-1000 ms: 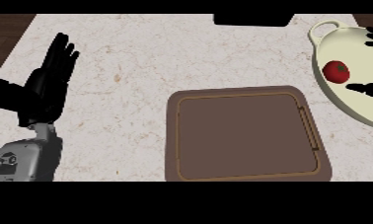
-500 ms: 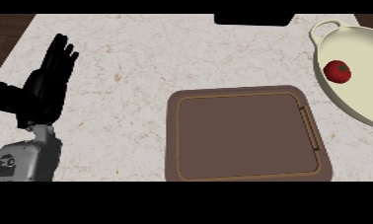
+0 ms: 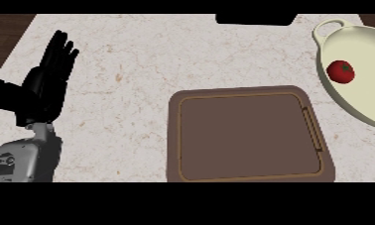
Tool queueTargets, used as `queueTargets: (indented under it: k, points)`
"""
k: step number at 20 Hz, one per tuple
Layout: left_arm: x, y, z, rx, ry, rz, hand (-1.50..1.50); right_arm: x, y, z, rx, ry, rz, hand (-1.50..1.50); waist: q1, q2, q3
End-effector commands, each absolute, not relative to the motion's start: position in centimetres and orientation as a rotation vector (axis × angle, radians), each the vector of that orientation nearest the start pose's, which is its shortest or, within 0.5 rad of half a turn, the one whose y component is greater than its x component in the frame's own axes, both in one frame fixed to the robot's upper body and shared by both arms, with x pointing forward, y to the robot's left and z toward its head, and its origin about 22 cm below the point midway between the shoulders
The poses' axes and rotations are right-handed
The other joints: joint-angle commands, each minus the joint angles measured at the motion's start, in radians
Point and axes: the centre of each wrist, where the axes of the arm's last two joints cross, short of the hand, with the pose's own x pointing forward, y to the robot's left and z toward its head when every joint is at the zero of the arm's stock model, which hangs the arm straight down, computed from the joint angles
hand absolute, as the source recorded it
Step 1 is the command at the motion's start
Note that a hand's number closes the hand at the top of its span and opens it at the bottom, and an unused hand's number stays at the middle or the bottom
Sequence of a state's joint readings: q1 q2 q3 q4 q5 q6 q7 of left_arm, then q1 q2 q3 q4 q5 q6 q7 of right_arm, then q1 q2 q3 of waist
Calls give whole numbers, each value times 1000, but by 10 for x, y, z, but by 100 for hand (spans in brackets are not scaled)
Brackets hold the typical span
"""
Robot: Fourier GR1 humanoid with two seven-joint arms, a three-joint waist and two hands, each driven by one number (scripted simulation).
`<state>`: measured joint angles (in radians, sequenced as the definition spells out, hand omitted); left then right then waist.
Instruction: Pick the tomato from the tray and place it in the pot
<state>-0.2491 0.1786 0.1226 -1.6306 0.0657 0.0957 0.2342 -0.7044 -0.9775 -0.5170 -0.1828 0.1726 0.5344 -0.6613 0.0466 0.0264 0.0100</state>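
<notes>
A red tomato [image 3: 341,71] lies inside the cream pot [image 3: 353,45] at the counter's right edge; the pot is cut off by the picture's border. The brown tray [image 3: 249,135] sits in the lower middle with nothing on it. My left hand [image 3: 40,90] rests open at the far left, fingers straight and pointing up, far from both tray and pot. No part of my right hand shows.
A dark object [image 3: 255,19] sits at the counter's back edge, left of the pot's handle [image 3: 330,25]. Pale speckled counter [image 3: 147,70] spreads between my left hand and the tray. Dark wood [image 3: 11,26] shows beyond the counter's left edge.
One second ago my right hand's dark fingers showed over the pot just below the tomato; they have since left the view at the right. The tomato stays in the pot. My left hand is still.
</notes>
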Motion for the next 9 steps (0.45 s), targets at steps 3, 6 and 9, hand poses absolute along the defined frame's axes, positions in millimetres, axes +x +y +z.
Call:
queueTargets:
  k: [3,6,9]
  points:
    - [290,272,90,152,-1644,47,0,253,-593,140,-283,-1791,164,-150,-1,0,2]
    - [294,271,89,152,-1634,63,0,248,-593,131,-276,-1780,199,-150,-10,1,3]
    - [289,273,88,144,-1644,27,0,248,-596,139,-306,-1768,175,-150,8,1,3]
